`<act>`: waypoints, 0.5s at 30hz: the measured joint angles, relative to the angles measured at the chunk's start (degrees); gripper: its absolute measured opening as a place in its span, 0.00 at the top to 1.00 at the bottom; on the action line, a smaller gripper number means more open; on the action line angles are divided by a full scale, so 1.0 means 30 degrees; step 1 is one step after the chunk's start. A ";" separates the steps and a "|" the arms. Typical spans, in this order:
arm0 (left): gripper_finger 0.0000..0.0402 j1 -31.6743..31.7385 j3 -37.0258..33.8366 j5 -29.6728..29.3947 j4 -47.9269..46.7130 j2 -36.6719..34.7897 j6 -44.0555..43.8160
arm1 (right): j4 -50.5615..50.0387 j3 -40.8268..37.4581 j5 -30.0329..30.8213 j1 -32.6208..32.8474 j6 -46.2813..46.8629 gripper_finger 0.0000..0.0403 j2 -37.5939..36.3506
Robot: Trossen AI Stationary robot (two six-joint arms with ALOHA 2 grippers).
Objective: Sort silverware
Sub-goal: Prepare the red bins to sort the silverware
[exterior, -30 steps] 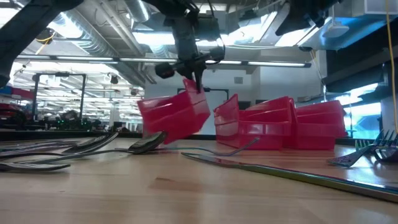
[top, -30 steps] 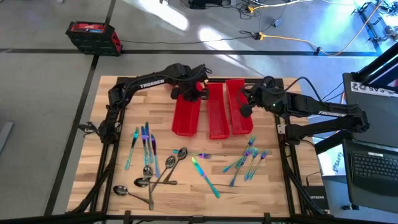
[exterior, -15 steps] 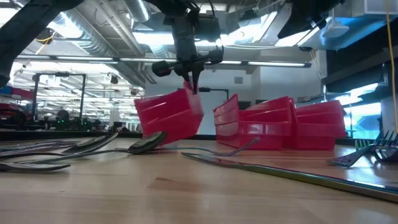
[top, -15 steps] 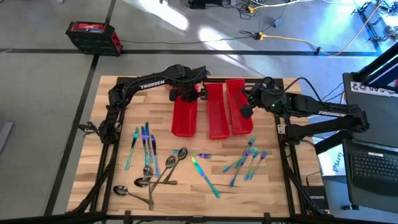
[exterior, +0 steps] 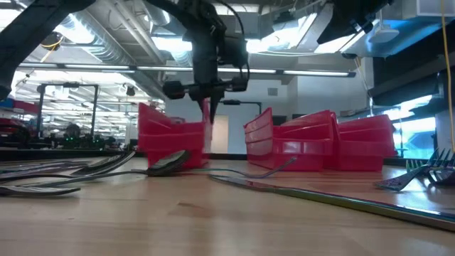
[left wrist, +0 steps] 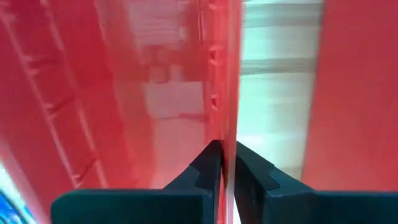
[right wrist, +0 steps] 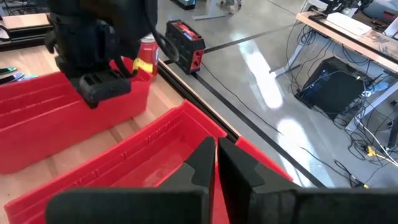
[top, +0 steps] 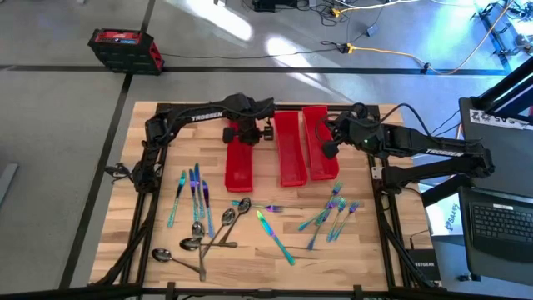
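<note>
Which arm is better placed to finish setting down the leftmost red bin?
The left. The left gripper is pinched on the right side wall of the leftmost red bin, so it only needs to let go. The right gripper is shut at the rightmost bin, across the middle bin.

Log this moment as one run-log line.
left gripper: fingers pinching left bin wall | right gripper: shut, on right bin | silverware: unsorted on table

The silverware (top: 200, 221) pieces overlap and are too small to count exactly.
</note>
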 joint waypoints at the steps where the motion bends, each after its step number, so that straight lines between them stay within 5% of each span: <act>1: 0.96 -0.0011 -0.0074 0.0008 0.0223 0.0000 0.0001 | 0.0000 0.0000 -0.0002 0.0000 0.0030 0.99 0.0000; 15: 0.96 -0.0023 -0.0162 0.0163 0.2887 0.0000 0.0731 | -0.0025 -0.0007 0.0005 0.0000 0.0799 0.99 0.0000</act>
